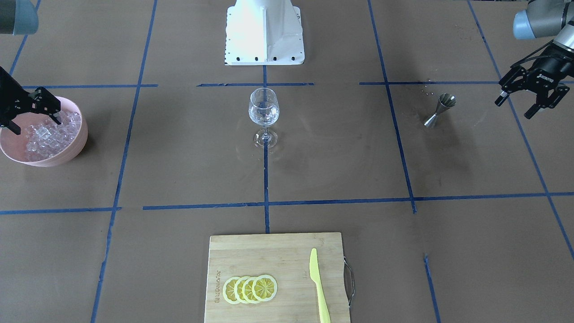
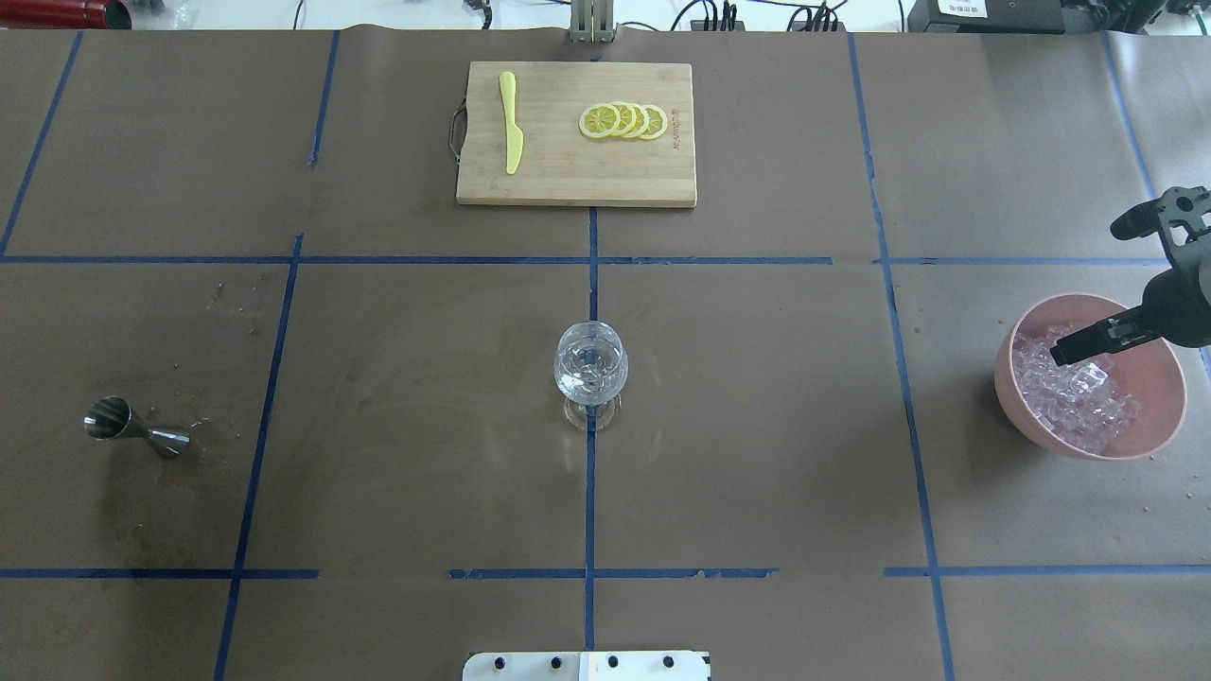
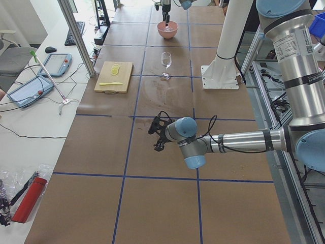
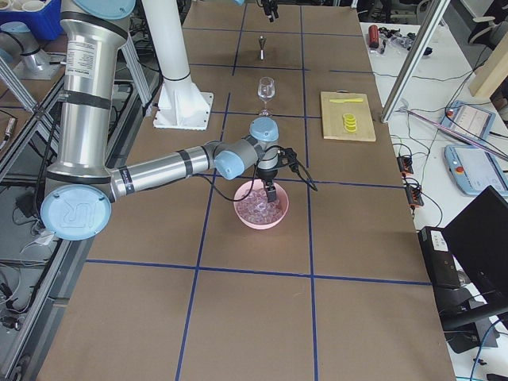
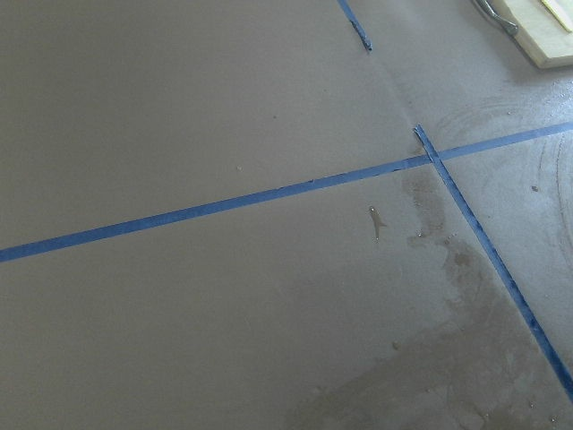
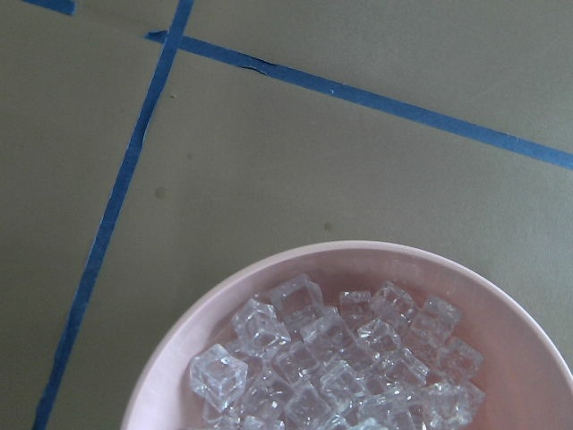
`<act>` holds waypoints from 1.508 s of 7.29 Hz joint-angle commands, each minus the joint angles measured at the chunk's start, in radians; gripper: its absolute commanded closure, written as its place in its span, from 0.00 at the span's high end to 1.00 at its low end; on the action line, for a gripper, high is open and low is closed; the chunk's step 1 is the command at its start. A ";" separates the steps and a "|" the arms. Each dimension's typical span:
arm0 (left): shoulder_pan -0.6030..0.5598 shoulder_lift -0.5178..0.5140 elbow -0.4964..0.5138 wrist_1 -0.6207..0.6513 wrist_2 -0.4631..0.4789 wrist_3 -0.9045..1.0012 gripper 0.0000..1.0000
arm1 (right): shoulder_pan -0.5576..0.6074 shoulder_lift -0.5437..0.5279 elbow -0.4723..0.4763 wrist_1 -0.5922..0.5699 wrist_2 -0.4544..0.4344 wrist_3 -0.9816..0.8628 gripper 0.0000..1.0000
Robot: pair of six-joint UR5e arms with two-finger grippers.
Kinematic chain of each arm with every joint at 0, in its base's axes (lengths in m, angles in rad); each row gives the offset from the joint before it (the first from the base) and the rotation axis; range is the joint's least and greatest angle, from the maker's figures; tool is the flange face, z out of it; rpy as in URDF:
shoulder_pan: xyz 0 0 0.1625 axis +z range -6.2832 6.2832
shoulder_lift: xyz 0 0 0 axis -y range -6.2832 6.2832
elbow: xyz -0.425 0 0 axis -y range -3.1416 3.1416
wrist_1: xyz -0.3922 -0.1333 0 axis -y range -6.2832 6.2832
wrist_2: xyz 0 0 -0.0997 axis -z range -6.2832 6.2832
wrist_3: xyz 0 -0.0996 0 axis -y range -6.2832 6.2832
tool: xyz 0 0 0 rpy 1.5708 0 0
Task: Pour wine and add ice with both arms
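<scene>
right gripper [image 1: 36, 125] jaws apart, empty, over the ice [image 6: 331, 358] heaped in the pink bowl [image 1: 71, 154]. left gripper [image 1: 514, 110] jaws also apart, empty, near the upright steel jigger [image 1: 439, 110]. wine glass [image 1: 263, 112] stands mid-table.

Arms [image 4: 151, 171] silver-grey, pale blue caps [image 4: 264, 128] — black fingers [image 1: 532, 110]; white base [image 1: 264, 40], possibly bolted.

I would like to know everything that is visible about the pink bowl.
The pink bowl is round, with smooth walls that look like plastic. It stands upright on the brown table, on the robot's right side, and holds a heap of clear ice cubes. The right gripper hangs open over it; whether it touches the ice, I cannot tell.
</scene>
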State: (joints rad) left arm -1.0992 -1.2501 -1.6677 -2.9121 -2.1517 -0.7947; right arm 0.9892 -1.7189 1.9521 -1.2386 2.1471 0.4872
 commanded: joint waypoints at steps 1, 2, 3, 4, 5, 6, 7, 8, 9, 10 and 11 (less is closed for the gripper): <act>0.001 -0.005 -0.006 -0.002 0.003 -0.066 1.00 | -0.004 -0.014 -0.016 0.018 -0.003 -0.010 0.97; 0.001 -0.008 -0.009 -0.002 0.003 -0.069 1.00 | -0.004 -0.016 -0.034 0.018 0.005 -0.024 0.91; -0.001 -0.008 -0.007 -0.002 0.007 -0.067 1.00 | -0.006 -0.016 -0.041 0.016 0.061 -0.030 0.89; -0.001 -0.008 -0.004 -0.002 0.025 -0.067 1.00 | -0.004 -0.031 -0.044 0.018 0.092 -0.033 0.88; -0.001 -0.008 -0.003 -0.002 0.032 -0.067 1.00 | -0.009 -0.030 -0.054 0.016 0.092 -0.051 0.88; -0.002 -0.008 -0.004 -0.002 0.032 -0.066 1.00 | -0.009 -0.028 -0.064 0.018 0.091 -0.064 0.88; -0.002 -0.006 -0.004 -0.002 0.032 -0.066 1.00 | -0.009 -0.021 -0.073 0.016 0.091 -0.064 0.88; -0.002 -0.006 -0.004 -0.002 0.032 -0.066 1.00 | -0.009 -0.019 -0.079 0.014 0.089 -0.065 0.88; -0.002 -0.006 -0.004 -0.002 0.032 -0.066 1.00 | -0.010 -0.013 -0.096 0.016 0.091 -0.068 0.87; -0.002 -0.006 -0.004 -0.002 0.032 -0.066 1.00 | -0.011 -0.013 -0.104 0.016 0.089 -0.068 0.85; -0.002 -0.006 -0.004 -0.004 0.035 -0.064 1.00 | -0.011 -0.013 -0.104 0.016 0.089 -0.068 0.84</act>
State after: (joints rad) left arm -1.1014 -1.2564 -1.6720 -2.9149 -2.1192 -0.8602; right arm 0.9790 -1.7328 1.8535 -1.2227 2.2369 0.4194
